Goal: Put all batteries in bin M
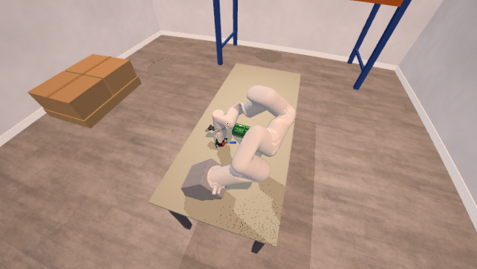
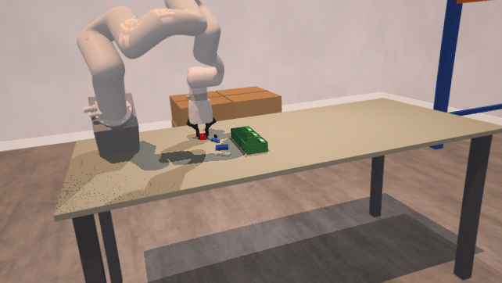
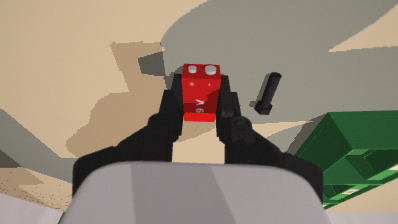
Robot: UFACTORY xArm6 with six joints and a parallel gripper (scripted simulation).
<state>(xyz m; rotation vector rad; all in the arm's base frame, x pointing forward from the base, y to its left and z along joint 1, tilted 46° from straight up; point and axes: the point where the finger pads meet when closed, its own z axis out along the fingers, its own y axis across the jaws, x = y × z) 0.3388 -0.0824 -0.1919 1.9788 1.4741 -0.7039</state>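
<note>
9 V battery (image 1: 223, 144) (image 2: 202, 136) (image 3: 200, 95): red, boxy, two silvery terminals toward the top of the wrist frame; label up, lying flat between the fingertips, upper centre. Blue cylinders (image 2: 222, 147), exterior view: two, on their sides, centre; type unreadable. Green bins (image 1: 241, 130) (image 2: 256, 148) (image 3: 360, 125): upright, wrist frame lower right; M illegible.

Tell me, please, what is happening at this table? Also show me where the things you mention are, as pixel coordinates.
A robot arm is at work sorting batteries. Its jaws are closed around the sides of a red 9 V battery (image 1: 224, 144) (image 2: 202, 137) (image 3: 201, 95), low at the table (image 1: 267, 74) (image 2: 352, 121). A black bolt (image 3: 269, 93) lies beside it. The green bins (image 1: 241, 130) (image 2: 256, 146) (image 3: 360, 125) stand nearby, and the red battery is not in them. Two blue pieces (image 2: 222, 147) also lie outside the bins.
</note>
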